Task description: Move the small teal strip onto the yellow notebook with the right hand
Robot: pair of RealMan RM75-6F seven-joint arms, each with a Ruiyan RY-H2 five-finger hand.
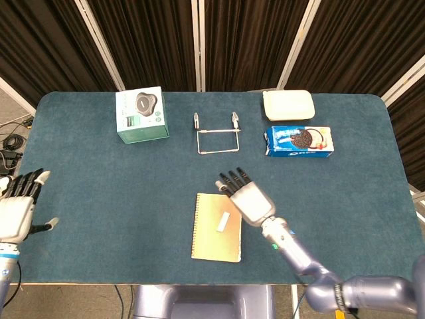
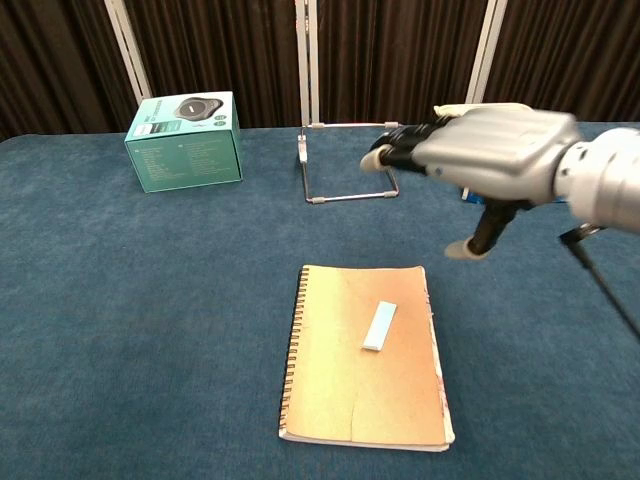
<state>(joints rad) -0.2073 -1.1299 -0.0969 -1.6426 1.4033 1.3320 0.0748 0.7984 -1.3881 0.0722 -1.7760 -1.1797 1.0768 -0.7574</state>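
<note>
The small teal strip (image 2: pixel 379 326) lies flat on the yellow notebook (image 2: pixel 340 395), toward its right edge, near the front edge of the table (image 1: pixel 99 199). The right hand (image 2: pixel 487 158) hangs above the notebook's far right corner, fingers spread and holding nothing. The left hand (image 1: pixel 18 207) hangs at the table's left edge, fingers apart, also empty.
</note>
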